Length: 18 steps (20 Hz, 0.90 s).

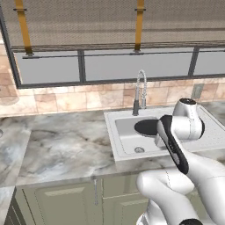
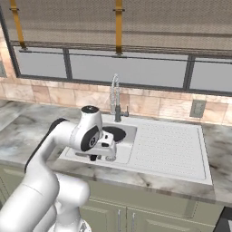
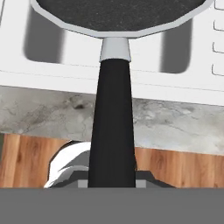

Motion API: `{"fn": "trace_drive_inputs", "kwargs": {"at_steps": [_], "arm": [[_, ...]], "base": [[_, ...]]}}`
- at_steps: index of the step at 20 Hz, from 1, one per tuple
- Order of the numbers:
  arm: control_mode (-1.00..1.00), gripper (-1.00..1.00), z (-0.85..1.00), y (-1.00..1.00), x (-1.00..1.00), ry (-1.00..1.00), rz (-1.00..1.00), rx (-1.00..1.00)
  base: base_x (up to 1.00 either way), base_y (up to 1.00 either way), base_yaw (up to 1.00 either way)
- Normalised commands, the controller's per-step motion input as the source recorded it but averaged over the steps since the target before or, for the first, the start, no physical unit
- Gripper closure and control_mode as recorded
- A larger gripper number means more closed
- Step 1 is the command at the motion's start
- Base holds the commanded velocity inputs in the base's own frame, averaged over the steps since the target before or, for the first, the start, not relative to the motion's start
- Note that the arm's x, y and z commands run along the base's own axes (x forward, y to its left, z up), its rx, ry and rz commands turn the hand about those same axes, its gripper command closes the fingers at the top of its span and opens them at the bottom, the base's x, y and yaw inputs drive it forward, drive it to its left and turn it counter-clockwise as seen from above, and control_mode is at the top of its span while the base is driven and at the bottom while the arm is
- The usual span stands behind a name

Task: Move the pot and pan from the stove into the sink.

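The long black handle (image 3: pixel 112 127) of the pan (image 3: pixel 120 13) runs straight up from the bottom of the hand view, with the tool (image 3: pixel 112 183) clamped on its near end; the fingertips themselves show on either side of the handle, and the pan hangs from that grip and nothing else supports it. Beyond the pale collar where handle meets pan, the dark round bowl sits over the white basin of the sink (image 3: pixel 39 74), while the handle crosses above the sink's front rim and the marbled counter (image 3: pixel 183 127) edge, with wood floor showing below.

From the left base view the pan (image 1: pixel 146 127) shows as a dark disc inside the basin, close beneath the chrome spring faucet (image 1: pixel 139 93), partly covered by the arm. The right base view has the tool (image 2: pixel 100 149) low at the sink's (image 2: pixel 167 149) front rim, the pan (image 2: pixel 115 133) just beyond it over the basin, beside the ribbed drainboard.

So the step in hand looks like the delivery of the pan. Whether its base already touches the basin floor cannot be told. The next move would be to lower it until it rests, part the fingers, and draw the tool back clear of the handle and rim. The pot and stove lie outside these views, so the base would probably have to drive back for the pot.
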Motion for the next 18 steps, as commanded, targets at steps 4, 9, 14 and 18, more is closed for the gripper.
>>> {"fn": "trace_drive_inputs", "kwargs": {"at_steps": [4,9,14,18], "arm": [[-1.00,1.00,-0.18,0.00,0.06,0.00,0.04,0.18],[-1.00,1.00,-0.08,0.00,0.00,0.00,0.05,0.16],[-1.00,1.00,-0.06,0.00,0.00,0.01,0.00,0.03],[-1.00,1.00,-0.29,0.03,0.04,0.07,0.00,0.01]], "base": [[0.00,0.00,0.00],[0.00,0.00,0.00],[0.00,0.00,0.00],[0.00,0.00,0.00]]}}
